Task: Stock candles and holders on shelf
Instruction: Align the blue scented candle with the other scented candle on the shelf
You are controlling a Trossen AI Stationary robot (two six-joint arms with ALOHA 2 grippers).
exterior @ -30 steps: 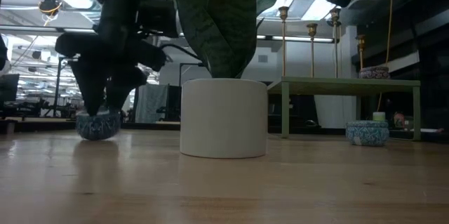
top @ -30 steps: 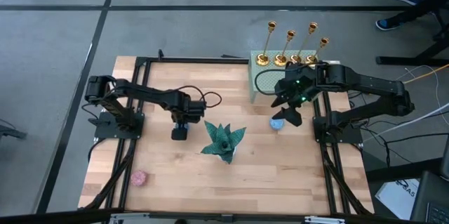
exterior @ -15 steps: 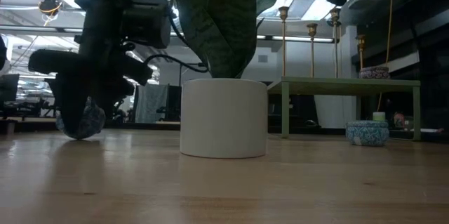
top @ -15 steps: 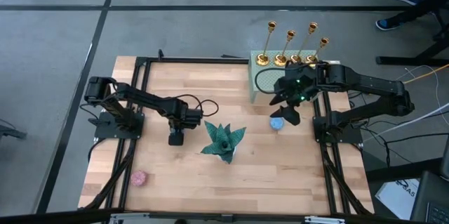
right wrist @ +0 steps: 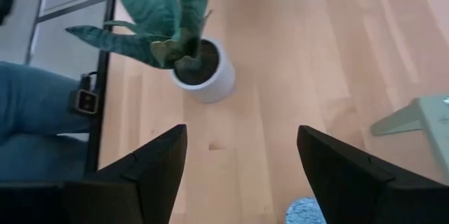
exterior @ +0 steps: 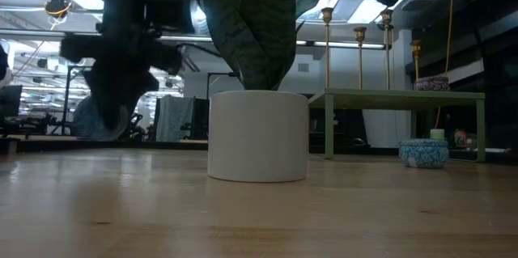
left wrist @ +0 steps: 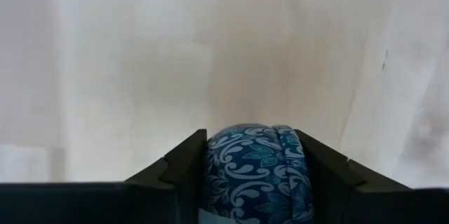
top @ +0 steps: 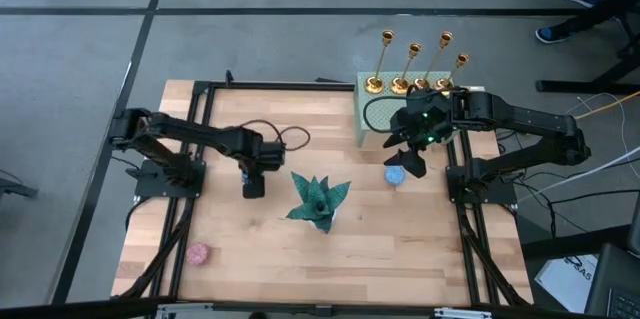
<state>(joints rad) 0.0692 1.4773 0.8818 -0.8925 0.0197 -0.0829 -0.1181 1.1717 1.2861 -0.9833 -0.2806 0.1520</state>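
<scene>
— Left of the spiky teal potted plant [top: 318, 202], what did you hold?
— My left gripper [top: 254, 187] was clamped on a blue patterned round candle [left wrist: 250, 170], lifted off the wooden table [top: 400, 249].
— And right of the plant?
— My right gripper [top: 411, 165] hung spread above another blue candle [top: 395, 175].

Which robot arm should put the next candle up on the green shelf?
Probably the left. Its gripper already clamps a blue patterned candle, lifted off the table. The right gripper is open and holds nothing, hovering by the light blue candle beside the shelf.
</scene>
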